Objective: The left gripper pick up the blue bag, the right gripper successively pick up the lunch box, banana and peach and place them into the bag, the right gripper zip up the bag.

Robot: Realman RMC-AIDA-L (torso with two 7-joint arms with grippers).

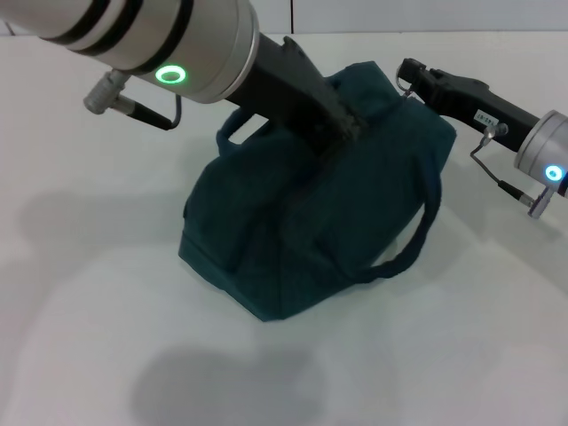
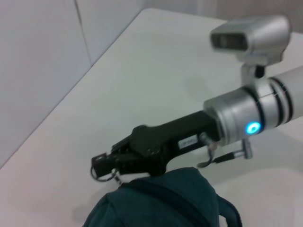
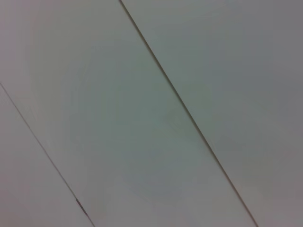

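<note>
The right gripper [image 1: 410, 73] is clenched on the ring pull [image 2: 108, 176] of the bag's zipper, at the far top corner of the bag [image 1: 302, 222]. In the left wrist view its black fingers [image 2: 106, 163] are pinched together over the small metal ring, which hangs just past the fabric edge of the bag. Behind the fingers the black gripper body runs back to a silver wrist with a blue light, reaching in from the bag's right side.

The left gripper [image 1: 351, 129] presses into the top middle of the bag, its black fingertips sunk in the fabric near the zipper line; the fabric bunches around them, so it appears to be grasping the bag's top. Its silver forearm with a green ring light crosses over the bag from the upper left.

The bag sits on the white table [image 1: 89, 293], tilted and lifted at the top. Its opening looks drawn shut, with no lining showing. One handle [image 1: 417, 240] loops out at the bag's right side and hangs toward the table; the other [image 1: 235, 129] arches at the bag's far left side.

The right wrist view shows only pale panels with dark seams.
</note>
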